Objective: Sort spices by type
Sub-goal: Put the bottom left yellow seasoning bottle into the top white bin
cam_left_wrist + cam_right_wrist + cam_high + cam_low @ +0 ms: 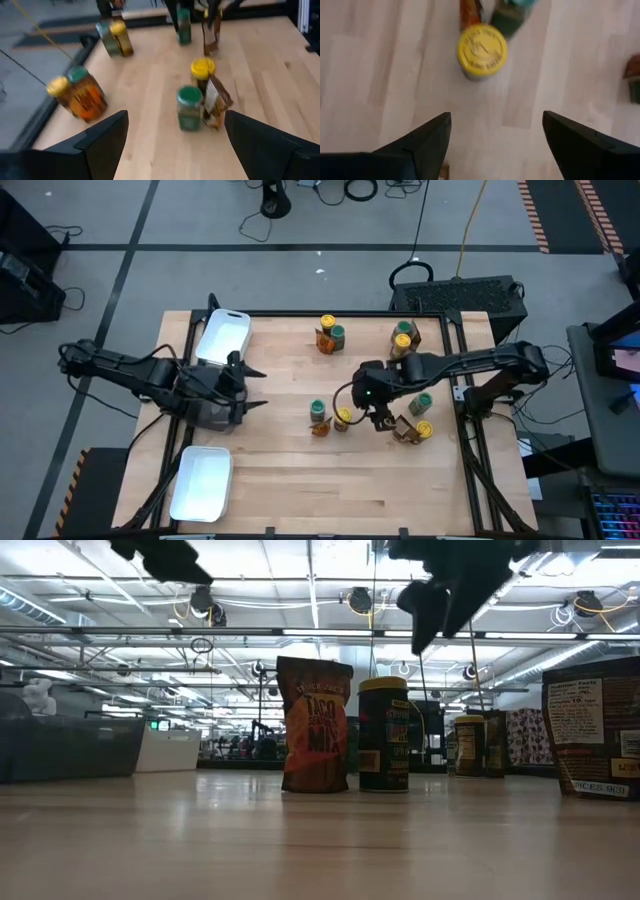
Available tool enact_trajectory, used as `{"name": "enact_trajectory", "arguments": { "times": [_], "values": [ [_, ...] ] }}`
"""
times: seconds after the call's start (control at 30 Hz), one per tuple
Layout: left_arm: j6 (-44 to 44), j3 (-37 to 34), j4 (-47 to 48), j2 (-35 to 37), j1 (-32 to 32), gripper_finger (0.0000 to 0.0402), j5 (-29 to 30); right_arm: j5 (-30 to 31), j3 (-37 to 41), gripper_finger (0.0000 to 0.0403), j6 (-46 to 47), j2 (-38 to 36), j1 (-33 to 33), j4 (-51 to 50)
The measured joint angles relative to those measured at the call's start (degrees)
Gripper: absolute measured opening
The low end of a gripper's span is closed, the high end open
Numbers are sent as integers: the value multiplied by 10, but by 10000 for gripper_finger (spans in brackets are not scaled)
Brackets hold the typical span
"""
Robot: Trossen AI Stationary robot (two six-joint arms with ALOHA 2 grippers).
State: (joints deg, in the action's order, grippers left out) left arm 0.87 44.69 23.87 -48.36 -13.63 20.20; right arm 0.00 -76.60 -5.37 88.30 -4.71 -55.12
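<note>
Spices stand in clusters on the wooden table. At its middle a green-lidded jar [318, 411], a yellow-lidded jar [343, 418] and an orange-brown packet [320, 429] stand together. My right gripper [378, 420] hangs open above the table just right of them, fingers pointing down; its wrist view shows the yellow lid [482, 50] ahead of the fingers. My left gripper [260, 387] is open in the air at the left, facing the same cluster [189, 107]. More jars and packets stand at the far middle [330, 335], far right [402, 338] and near right [415, 425].
A white tray [222, 335] lies at the far left and another [202, 480] at the near left. A dark grey tray [205, 418] sits under my left arm. Bare wood lies along the near edge. A black box [460, 295] stands beyond the far right corner.
</note>
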Motion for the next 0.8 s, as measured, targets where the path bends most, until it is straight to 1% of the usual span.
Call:
{"name": "enact_trajectory", "arguments": {
  "times": [0.1, 0.2, 0.33, 0.43, 0.53, 0.6, 0.7, 0.8],
  "values": [
    [-14, 21, 29, 2, 1, 334, 2, -1, -29, 299, -5, 3, -6, 2],
    [8, 68, 120, 5, 1, 334, 23, 0, -55, 299, -17, 5, -8, 8],
    [92, 132, 278, 6, 2, 334, 86, 0, -65, 299, -47, 4, -8, 57],
    [154, 152, 344, 7, 2, 334, 106, 0, -65, 299, -87, 5, -6, 83],
    [178, 136, 352, 6, 2, 334, 127, 1, -65, 299, -139, 8, -2, 108],
    [192, 119, 357, 1, 3, 334, 129, 1, -64, 299, -166, 10, 0, 129],
    [216, 97, 355, -2, 5, 334, 129, 1, -65, 299, -177, 11, 2, 165],
    [244, 85, 363, -2, 8, 334, 130, 0, -65, 299, -178, 12, 1, 163]
  ]
}}
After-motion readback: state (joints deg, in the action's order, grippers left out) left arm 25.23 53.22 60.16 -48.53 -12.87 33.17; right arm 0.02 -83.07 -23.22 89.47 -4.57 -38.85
